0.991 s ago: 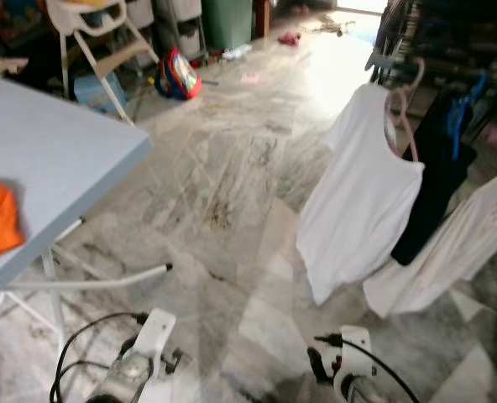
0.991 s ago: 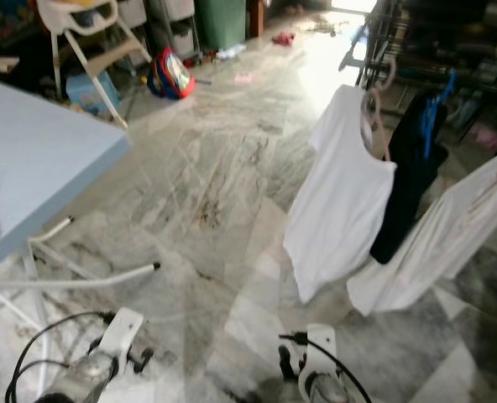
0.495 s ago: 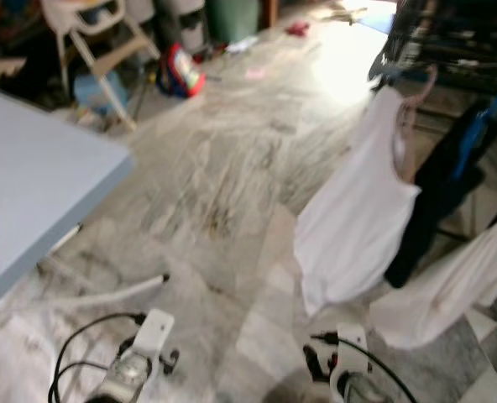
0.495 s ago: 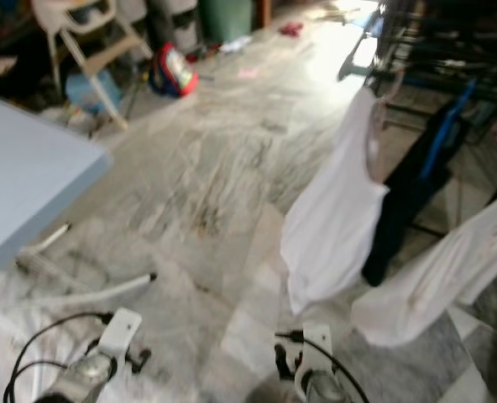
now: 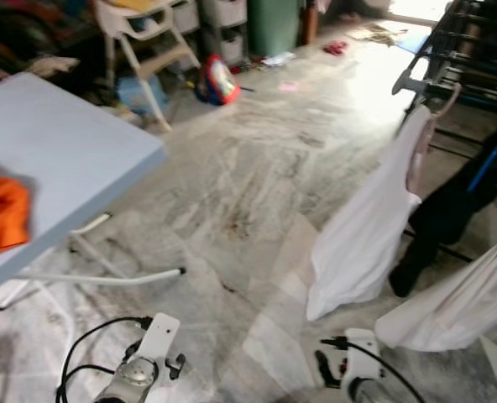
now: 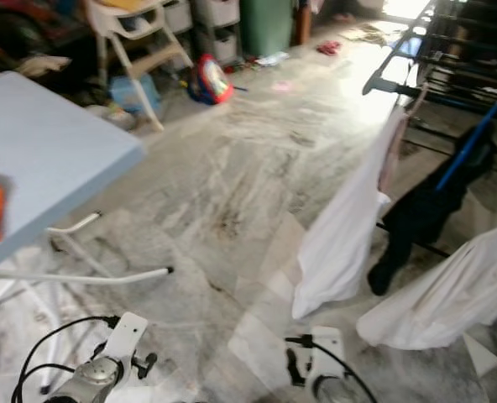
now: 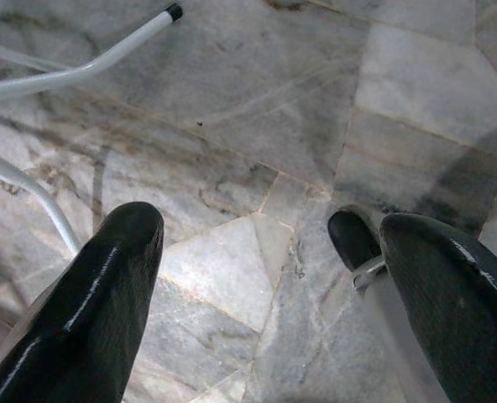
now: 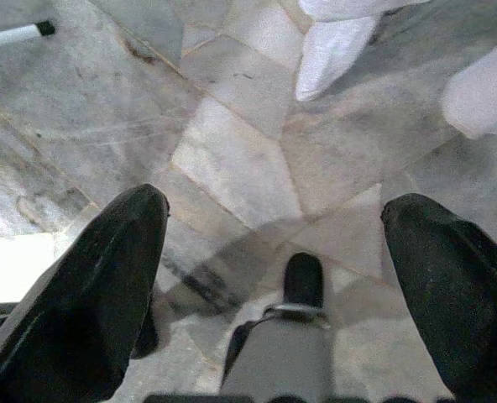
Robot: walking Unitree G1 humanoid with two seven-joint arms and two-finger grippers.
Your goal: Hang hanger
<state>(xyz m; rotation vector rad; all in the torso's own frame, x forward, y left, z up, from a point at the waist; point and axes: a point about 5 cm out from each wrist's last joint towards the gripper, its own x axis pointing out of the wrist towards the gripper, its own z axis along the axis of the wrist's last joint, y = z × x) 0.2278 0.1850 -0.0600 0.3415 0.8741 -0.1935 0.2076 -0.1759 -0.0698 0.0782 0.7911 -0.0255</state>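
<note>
Step in hand: walking phase, both grippers empty, nothing pinched.

Left gripper (image 7: 265,277) and right gripper (image 8: 274,277) hang low with jaws spread wide, only marble floor (image 5: 257,168) between the fingers. The pale hanger (image 5: 422,143) carrying a white shirt (image 5: 362,243) sits on the dark drying rack (image 5: 475,42), well ahead of and above the right jaws; its hook looks seated, though blur leaves this uncertain. An orange cloth (image 5: 1,214) lies on the blue table (image 5: 72,151), beyond the left jaws. Judged next: fetch another garment to hang.
</note>
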